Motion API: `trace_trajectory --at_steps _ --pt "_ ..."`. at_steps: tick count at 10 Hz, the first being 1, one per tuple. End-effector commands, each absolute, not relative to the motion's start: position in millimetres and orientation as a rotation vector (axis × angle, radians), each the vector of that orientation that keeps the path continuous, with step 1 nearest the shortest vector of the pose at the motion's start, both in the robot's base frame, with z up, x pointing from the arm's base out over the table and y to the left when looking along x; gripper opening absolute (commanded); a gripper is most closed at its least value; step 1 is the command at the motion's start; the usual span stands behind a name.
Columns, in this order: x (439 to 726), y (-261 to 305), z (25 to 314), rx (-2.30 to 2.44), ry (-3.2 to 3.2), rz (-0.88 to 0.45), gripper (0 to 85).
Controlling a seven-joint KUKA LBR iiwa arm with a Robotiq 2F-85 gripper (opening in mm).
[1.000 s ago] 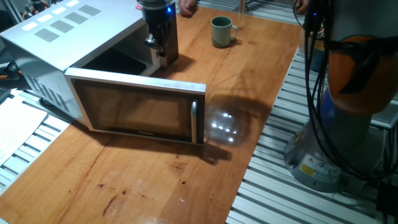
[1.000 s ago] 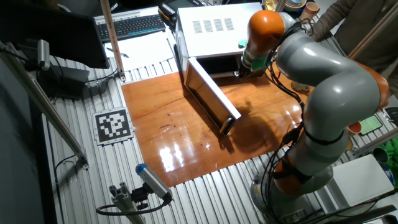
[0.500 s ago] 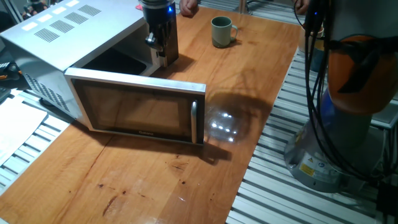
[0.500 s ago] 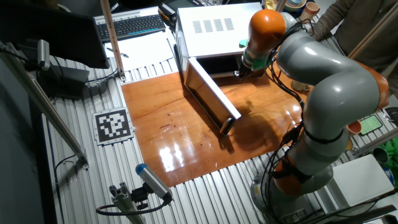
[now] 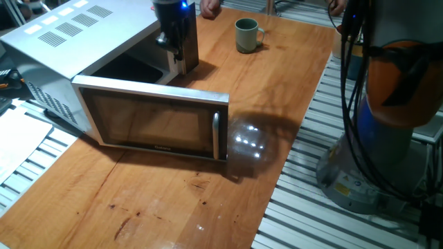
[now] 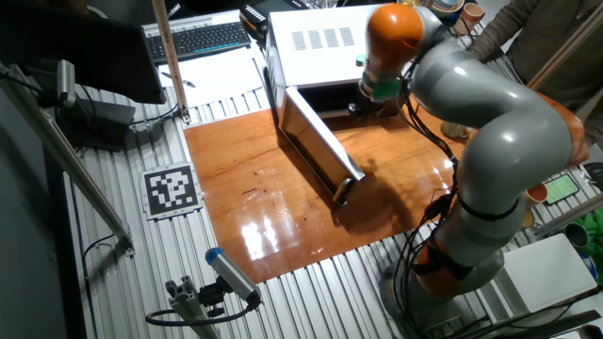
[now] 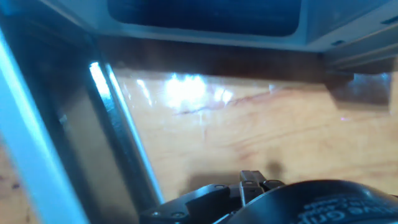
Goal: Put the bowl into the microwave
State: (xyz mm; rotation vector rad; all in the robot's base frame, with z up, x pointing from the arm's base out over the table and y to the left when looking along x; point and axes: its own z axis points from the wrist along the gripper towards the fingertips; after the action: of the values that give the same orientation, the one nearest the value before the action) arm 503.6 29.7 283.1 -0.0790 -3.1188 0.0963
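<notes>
The bowl (image 5: 246, 34), a small grey-green mug with a side handle, stands upright at the far side of the wooden table, right of the microwave (image 5: 69, 34). The microwave's glass door (image 5: 156, 124) is swung wide open, with its silver handle (image 5: 216, 136) at the outer end. My gripper (image 5: 178, 59) hangs at the right edge of the oven's opening, well left of the bowl and holding nothing. Its fingers are shut. From the other side the gripper (image 6: 364, 106) sits at the cavity mouth beside the door (image 6: 316, 146). The hand view is blurred and shows the door frame (image 7: 112, 118) and table wood.
The open door (image 5: 156, 124) reaches across the middle of the table (image 5: 208, 207). The arm's base (image 5: 387, 104) and cables stand off the table's right edge. A keyboard (image 6: 203, 38) and papers lie to the left of the microwave. A person's hands (image 5: 208, 7) are at the far edge.
My gripper and wrist have shifted slightly up and toward the microwave side. The bowl and the door have not moved.
</notes>
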Motion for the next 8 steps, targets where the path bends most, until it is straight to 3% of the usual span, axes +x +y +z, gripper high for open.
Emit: trace_trajectory --at_steps 1,5,8 --pt "504 30 385 -0.084 -3.097 0.095 0.0" --pt "505 10 415 -0.058 -3.076 0.063 0.0" --pt "505 6 419 -0.081 -3.080 0.043 0.0"
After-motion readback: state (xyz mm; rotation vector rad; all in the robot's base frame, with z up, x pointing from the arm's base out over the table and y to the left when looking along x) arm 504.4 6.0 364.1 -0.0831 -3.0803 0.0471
